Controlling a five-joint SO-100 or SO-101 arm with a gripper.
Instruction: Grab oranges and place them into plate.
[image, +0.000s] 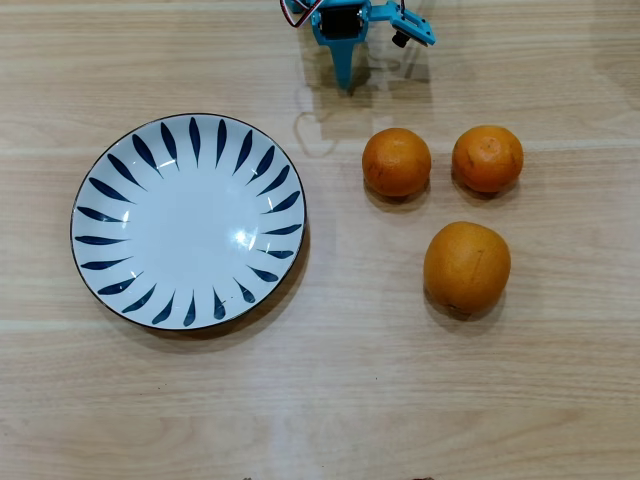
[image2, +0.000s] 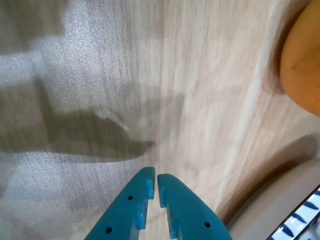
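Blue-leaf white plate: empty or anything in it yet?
Empty. In the overhead view the round white ceramic plate with dark blue leaf strokes holds nothing; all three oranges sit on the wooden table to its right.

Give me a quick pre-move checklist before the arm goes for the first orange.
1. Plate empty and ready: ok, nothing lies in it.
2. Fruit all reachable on the table: ok, two small oranges sit side by side, apart, with the large orange below them in the overhead view.
3. Gripper empty: ok, fingertips nearly together, nothing between them.
4. Gripper open enough to take an orange: not ok, it needs opening first.
5. Path to the nearest small orange: ok, bare wood between it and the gripper.
6. Fruit steady, not rolling: cannot tell from one moment.
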